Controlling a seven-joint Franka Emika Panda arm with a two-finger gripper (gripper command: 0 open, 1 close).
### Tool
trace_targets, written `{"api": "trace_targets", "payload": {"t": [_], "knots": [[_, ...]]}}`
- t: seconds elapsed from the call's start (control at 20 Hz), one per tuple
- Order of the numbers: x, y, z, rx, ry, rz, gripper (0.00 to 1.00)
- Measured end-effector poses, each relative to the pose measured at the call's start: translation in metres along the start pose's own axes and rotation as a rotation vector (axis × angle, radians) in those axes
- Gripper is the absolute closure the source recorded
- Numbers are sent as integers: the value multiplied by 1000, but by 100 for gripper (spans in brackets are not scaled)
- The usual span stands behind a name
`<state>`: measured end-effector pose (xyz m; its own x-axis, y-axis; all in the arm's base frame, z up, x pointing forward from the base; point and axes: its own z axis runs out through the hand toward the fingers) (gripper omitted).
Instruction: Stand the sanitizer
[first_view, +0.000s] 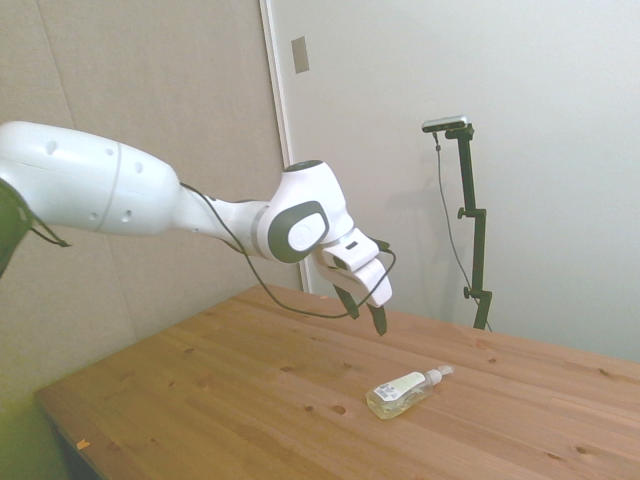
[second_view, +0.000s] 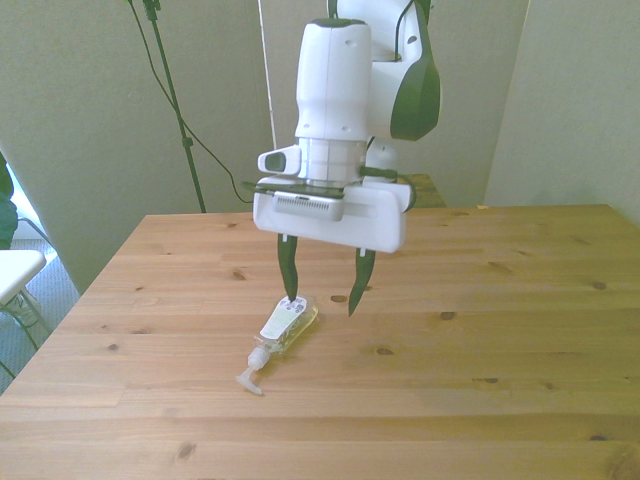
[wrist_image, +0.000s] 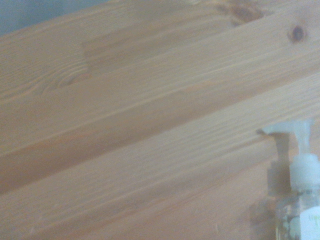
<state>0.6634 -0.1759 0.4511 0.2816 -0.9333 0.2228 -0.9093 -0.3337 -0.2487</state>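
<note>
The sanitizer (first_view: 403, 392) (second_view: 287, 324) (wrist_image: 299, 210) lies on its side on the table (first_view: 250, 400) (second_view: 480, 330) (wrist_image: 125, 125), pump top toward the camera in the front view. The gripper (first_view: 364, 310) (second_view: 321, 294) hangs above the bottle's base end, fingers spread wide, holding nothing

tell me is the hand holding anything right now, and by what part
Nothing is held. The hand is open above the table, and the sanitizer lies on its side, ungripped.
</note>
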Motion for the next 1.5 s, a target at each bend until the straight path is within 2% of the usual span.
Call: {"api": "trace_targets", "payload": {"t": [0.35,1.15,1.2,1.5], "knots": [[41,-10,36,-52,16,62,0],[84,16,104,-126,8,128,0],[85,17,107,-128,7,130,100],[92,21,113,-125,-4,140,100]]}}
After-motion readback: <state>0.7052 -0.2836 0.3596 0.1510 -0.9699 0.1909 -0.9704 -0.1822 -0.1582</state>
